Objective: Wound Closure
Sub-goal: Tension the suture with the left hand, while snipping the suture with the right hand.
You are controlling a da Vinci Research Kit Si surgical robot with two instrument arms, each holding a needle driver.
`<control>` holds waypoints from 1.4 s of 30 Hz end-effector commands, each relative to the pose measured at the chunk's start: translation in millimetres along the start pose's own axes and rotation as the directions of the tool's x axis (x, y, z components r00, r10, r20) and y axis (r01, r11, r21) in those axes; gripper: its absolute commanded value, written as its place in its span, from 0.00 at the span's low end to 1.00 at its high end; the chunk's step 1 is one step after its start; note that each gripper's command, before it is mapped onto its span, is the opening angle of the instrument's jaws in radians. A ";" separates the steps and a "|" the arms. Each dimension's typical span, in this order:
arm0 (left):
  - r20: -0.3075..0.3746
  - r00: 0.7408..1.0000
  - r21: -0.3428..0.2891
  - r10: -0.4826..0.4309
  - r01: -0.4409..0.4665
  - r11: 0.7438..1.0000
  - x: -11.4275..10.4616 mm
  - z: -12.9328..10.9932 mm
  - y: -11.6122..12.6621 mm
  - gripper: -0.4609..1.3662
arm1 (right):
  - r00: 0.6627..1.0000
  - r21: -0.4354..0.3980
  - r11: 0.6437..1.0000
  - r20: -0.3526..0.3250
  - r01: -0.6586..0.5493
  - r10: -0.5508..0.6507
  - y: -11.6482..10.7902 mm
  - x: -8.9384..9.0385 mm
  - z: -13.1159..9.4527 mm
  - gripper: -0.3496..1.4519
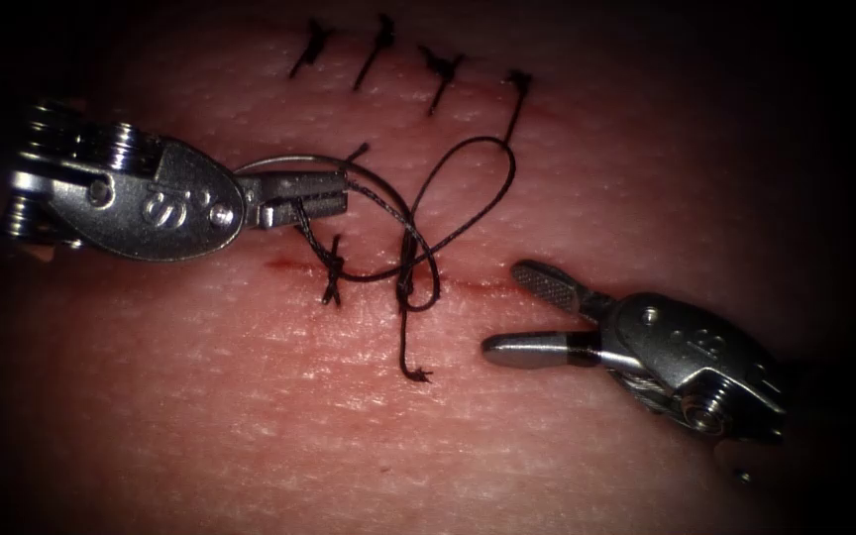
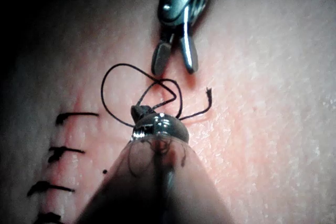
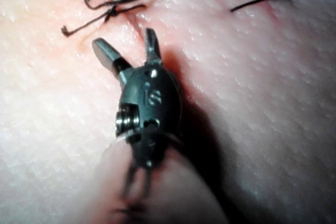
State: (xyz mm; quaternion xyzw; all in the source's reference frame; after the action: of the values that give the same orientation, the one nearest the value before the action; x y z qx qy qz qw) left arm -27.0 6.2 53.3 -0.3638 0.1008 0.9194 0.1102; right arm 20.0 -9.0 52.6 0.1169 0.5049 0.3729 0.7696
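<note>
Pink tissue (image 1: 250, 426) spans the endoscope view, dark vignette at the edges. Cut (image 1: 468, 287) runs roughly horizontal across the middle, thin red line with a little red fluid (image 1: 284, 265) at its left end. Second closed line further up carries four dark stitches (image 1: 374, 50) in a row

Left tool (image 1: 334, 193) comes in from the left, sits above the cut. Jaws closed, clamped on the needle (image 1: 289, 163); the grip looks to be near one end of its curve, and the thin silver arc bows up and back toward the tool body. Needle is clear of the tissue as far as I can tell. In the left wrist view the left tool (image 2: 140, 113) is seen from behind and the grip itself is hidden

Right tool (image 1: 512, 309) comes in from the lower right, tips just right of the thread tangle. Jaws wide open, holding nothing, one tip just above the cut line and one below. Same open V in the right wrist view (image 3: 128, 45) and in the left wrist view (image 2: 176, 59)

Thread (image 1: 468, 188) runs from the left tool's jaws, loops wide above the cut, crosses itself and drops through the stitch at the cut. Short frayed tail (image 1: 413, 372) lies below the cut. Knotted stitch (image 1: 332, 269) sits just left of the loop
</note>
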 end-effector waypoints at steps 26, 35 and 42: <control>0.029 0.999 0.094 -0.018 0.015 0.995 0.4 -11.6 -12.8 0.06 | 1.000 -0.012 1.000 -0.008 -0.001 0.001 -0.4 0.4 1.9 0.82; 0.054 0.998 0.083 -0.017 0.012 0.996 2.7 -15.0 -13.4 0.06 | 1.000 -0.038 0.999 0.027 -0.014 0.015 -0.6 1.3 3.9 0.83; 0.067 0.998 0.069 -0.008 0.004 0.998 5.3 -17.4 -14.0 0.06 | 0.997 -0.064 0.998 0.077 -0.024 0.029 -1.1 2.0 5.9 0.86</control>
State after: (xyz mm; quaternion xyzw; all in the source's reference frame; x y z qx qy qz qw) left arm -15.6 15.7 35.0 -0.3295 0.1311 0.9257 0.1316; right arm 26.4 -7.2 53.3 0.1111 0.4579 0.3924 0.7899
